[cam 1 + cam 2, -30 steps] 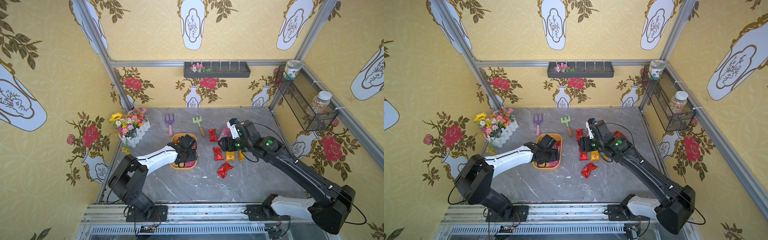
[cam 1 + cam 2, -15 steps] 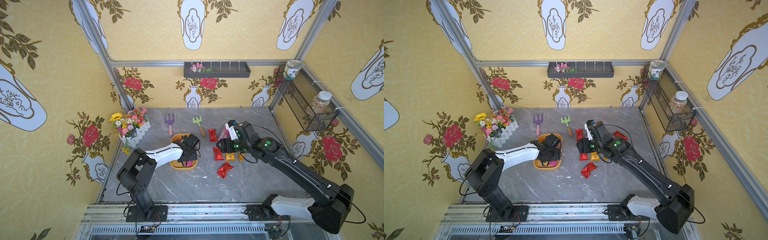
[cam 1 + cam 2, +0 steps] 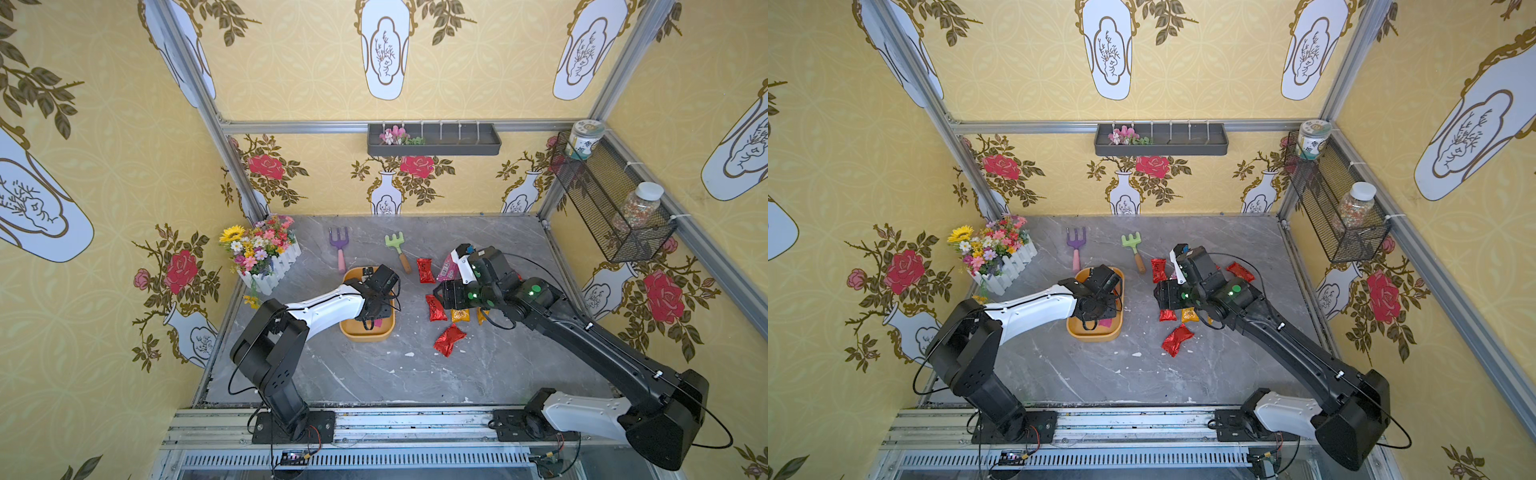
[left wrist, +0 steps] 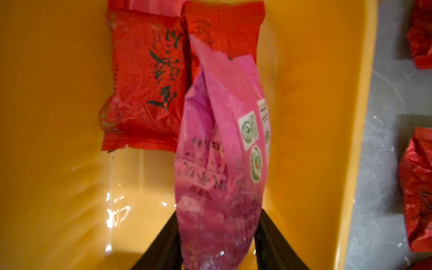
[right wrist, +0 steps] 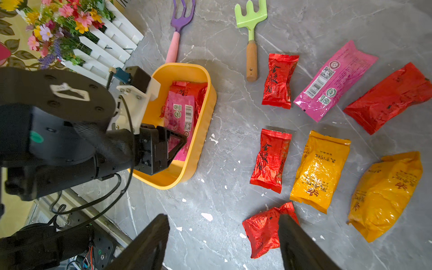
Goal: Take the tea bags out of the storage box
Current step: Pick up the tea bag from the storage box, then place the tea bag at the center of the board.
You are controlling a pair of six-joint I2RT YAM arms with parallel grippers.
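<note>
In a top view the left arm's wrist covers most of the storage box (image 3: 366, 336) and hides the grip. Loose tea bags (image 3: 449, 338) lie on the desk (image 3: 374, 374) by the right arm.

The left wrist view shows the left gripper (image 4: 218, 211) clamped on a pink tea bag (image 4: 219, 149), which overlaps two red tea bags (image 4: 147, 93) inside the box.

The right wrist view shows the right gripper (image 5: 223, 217) spread wide and holding nothing, above a crumpled red tea bag (image 5: 261, 231) on the desk.
</note>
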